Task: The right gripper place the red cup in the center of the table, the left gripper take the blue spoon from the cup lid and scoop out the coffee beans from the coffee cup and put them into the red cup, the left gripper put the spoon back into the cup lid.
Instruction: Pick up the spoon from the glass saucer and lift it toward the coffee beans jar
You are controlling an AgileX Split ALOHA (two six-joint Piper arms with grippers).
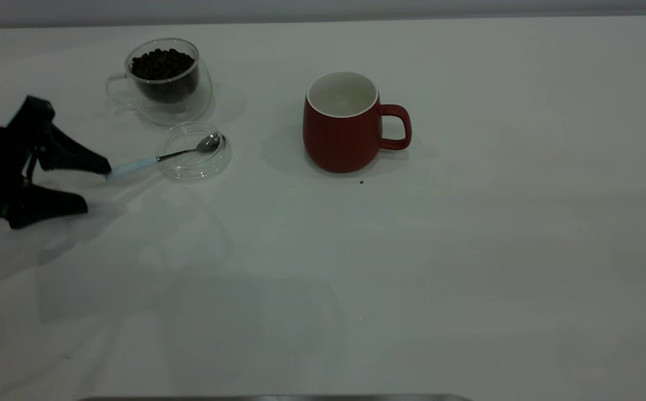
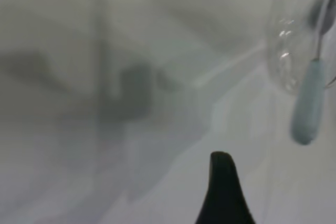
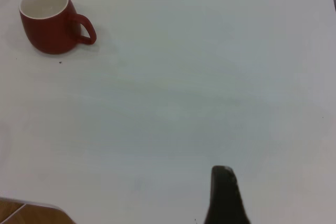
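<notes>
Reaching in from the worktop's (image 1: pixel 468 250) left edge, the left end effector (image 1: pixel 97 186) spreads its fingers beside the blue spoon's (image 1: pixel 133 165) handle tip. The spoon's bowl rests in the cup lid (image 1: pixel 195 151), near the coffee cup (image 1: pixel 164 78) of coffee beans (image 1: pixel 161 63). The red cup (image 1: pixel 342 125) stands upright near centre.

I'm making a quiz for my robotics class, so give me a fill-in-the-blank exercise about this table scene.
1. The coffee beans sit inside the clear ____ cup.
2. The blue spoon rests with its bowl in the cup lid, and its handle points toward the ____ gripper.
3. The red cup stands upright, and its white inside looks ____.
4. The left gripper has its jaws ____, holding nothing.

Missing words: glass; left; empty; open
</notes>
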